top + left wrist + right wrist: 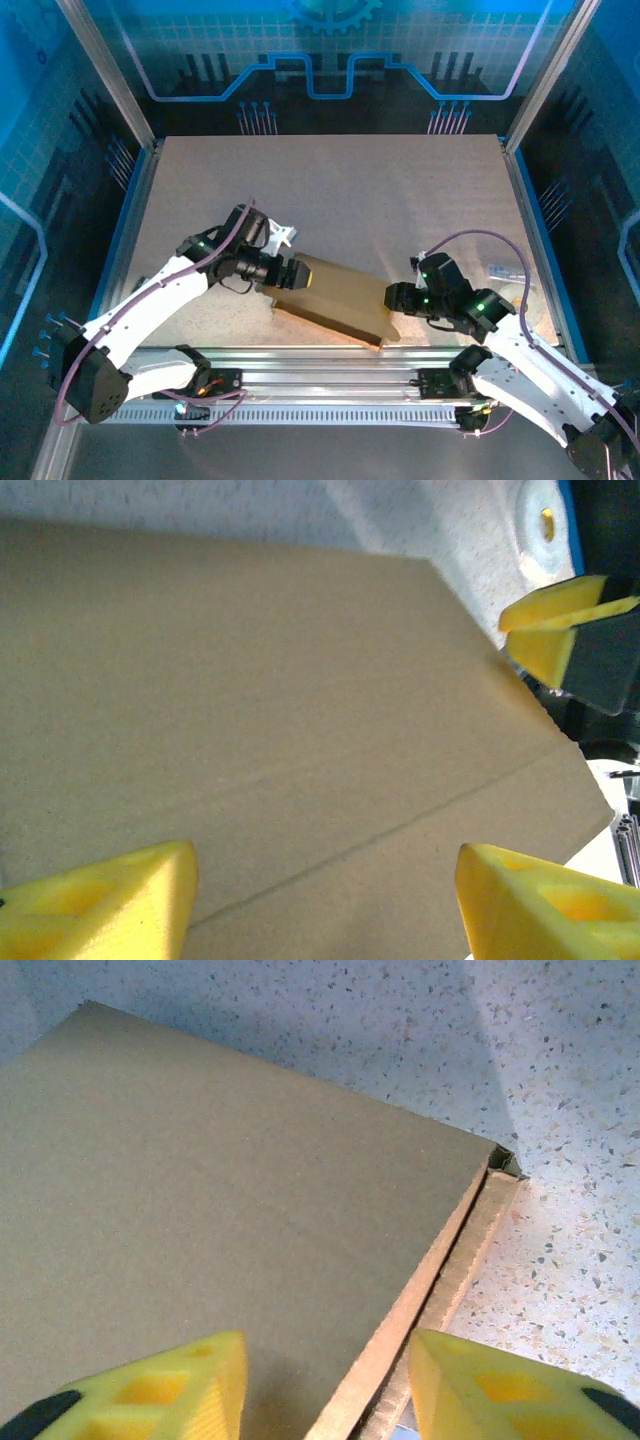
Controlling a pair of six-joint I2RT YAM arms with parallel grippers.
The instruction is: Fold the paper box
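Left fingers (100, 905) and right fingers (150, 1395) spread apart over flat brown paper box (340, 295)

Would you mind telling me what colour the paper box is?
Plain brown cardboard, unprinted; the paper box shows best in the right wrist view.

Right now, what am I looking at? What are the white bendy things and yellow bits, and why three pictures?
The white bendy things are two robot arms, bolted at the near edge of a speckled table. One camera looks down from above and behind them. The other two sit on the wrists, so each sees its own yellow fingers close up. Between the arms lies a flat brown paper box, which the robot should fold. The left gripper is at one end, fingers spread over the cardboard. The right gripper is at the other end, fingers apart on either side of the box's edge. Neither seems to be pinching it.
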